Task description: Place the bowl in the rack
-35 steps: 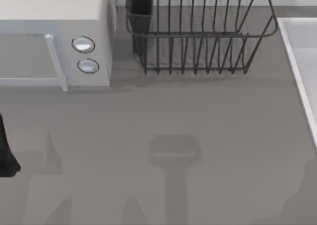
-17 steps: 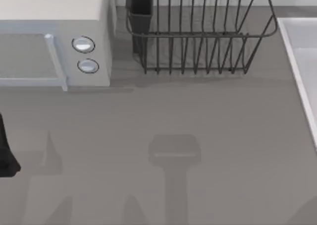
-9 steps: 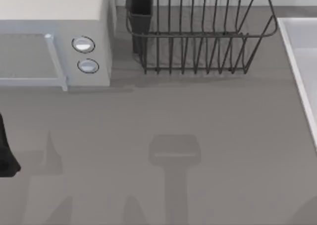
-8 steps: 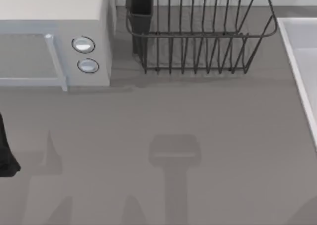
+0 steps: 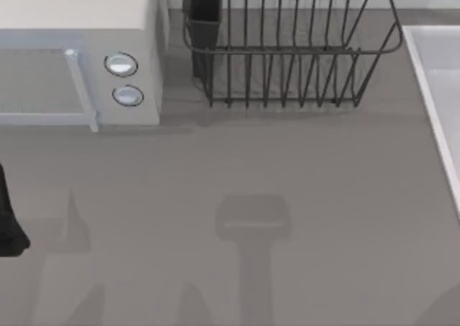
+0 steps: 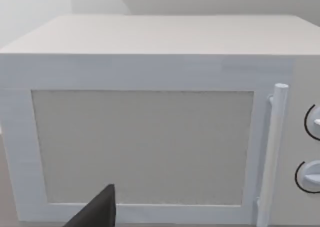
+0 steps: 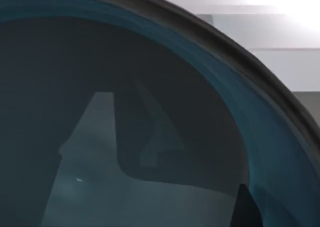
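The rack [image 5: 287, 49] is seen at the far middle of the worktop [image 5: 287, 182], right of the microwave [image 5: 79, 53]. The bowl [image 7: 150, 112] is seen close up from the right wrist, its dark blue inside facing that camera. The left arm [image 5: 8, 218] is parked at the left edge; whether either pincer is apart or together cannot be told.

Top view looks straight down on the microwave [image 5: 79, 49], which the left wrist view faces close up.
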